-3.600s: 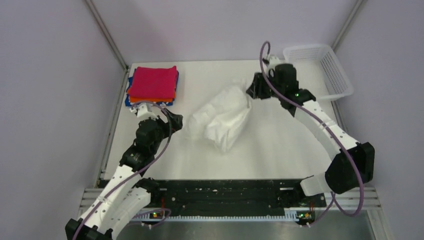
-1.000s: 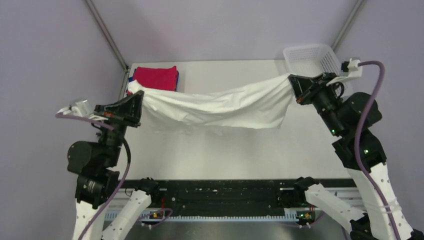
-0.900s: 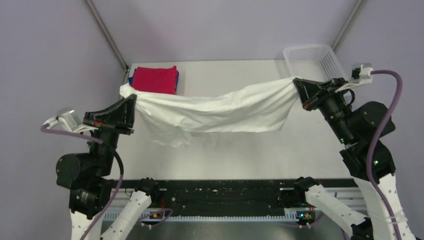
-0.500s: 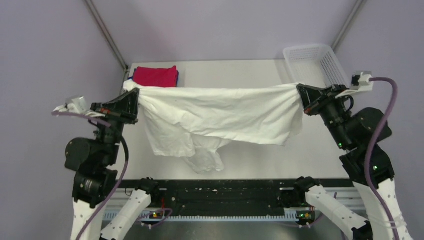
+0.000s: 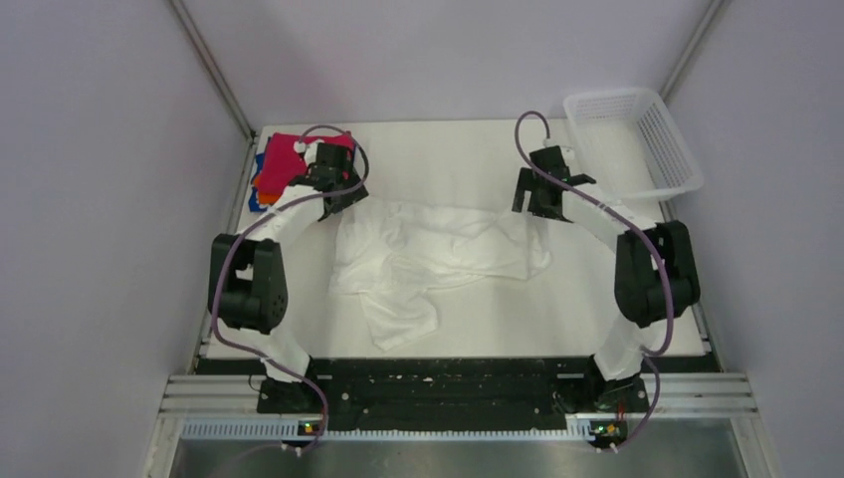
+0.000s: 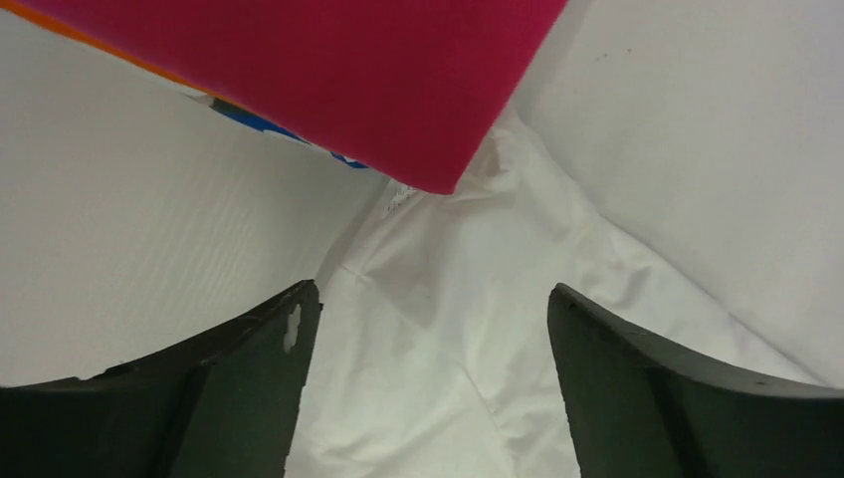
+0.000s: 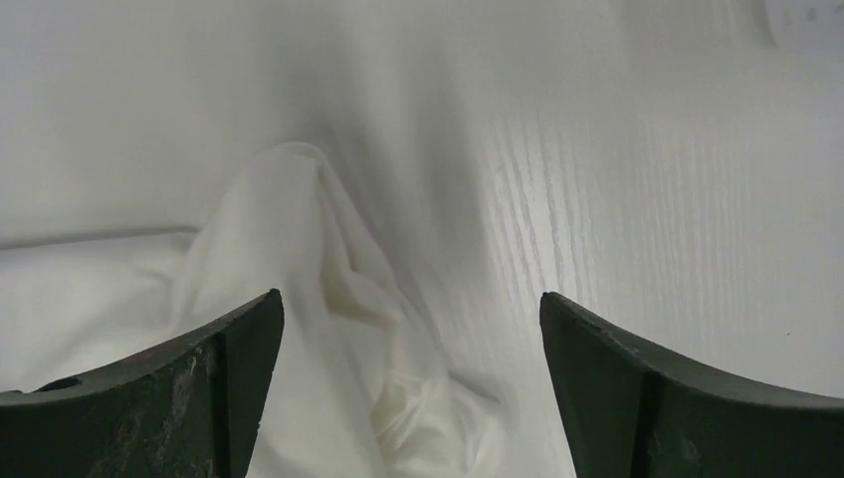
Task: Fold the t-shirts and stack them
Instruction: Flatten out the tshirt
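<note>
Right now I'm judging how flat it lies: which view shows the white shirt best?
Top external: the whole white shirt lies rumpled on the table. Left wrist shows only a corner by the red shirt; right wrist only a bunched edge.

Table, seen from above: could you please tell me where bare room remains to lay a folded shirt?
Free: the far strip of table between the folded stack and basket; the near right patch beside the white shirt. Crowded: far left, where left gripper, stack and shirt meet.

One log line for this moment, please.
white t-shirt: rumpled on table, unfolded | left hand: open, over corner beside folded stack | right hand: open, over opposite corner
</note>
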Robot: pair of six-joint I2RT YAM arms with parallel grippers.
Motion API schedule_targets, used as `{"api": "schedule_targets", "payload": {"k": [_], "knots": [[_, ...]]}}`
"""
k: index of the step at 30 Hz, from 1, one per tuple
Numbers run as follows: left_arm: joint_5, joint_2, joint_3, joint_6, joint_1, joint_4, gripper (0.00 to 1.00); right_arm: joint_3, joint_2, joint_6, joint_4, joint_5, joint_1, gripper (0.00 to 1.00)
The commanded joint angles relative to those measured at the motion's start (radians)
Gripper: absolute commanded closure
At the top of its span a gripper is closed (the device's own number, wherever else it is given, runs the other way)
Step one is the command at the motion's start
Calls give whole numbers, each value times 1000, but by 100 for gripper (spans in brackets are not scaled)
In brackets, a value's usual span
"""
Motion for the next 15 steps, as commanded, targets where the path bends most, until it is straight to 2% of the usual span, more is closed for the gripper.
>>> {"api": "schedule_targets", "payload": {"k": [1,7,12,15], "knots": [[41,2,159,-1,11,-72,3,83,46,1,37,30,-19,1],[80,-114,28,-28,11,-59,1,-81,-99,51,115,33,-19,1],[72,-321,-235,-113,9,-75,1,-303,-290,112,173,-79,-19,2],[52,-453,-396,-159,9,-102,1,-428,-409,224,200,-136,-20,3]]}}
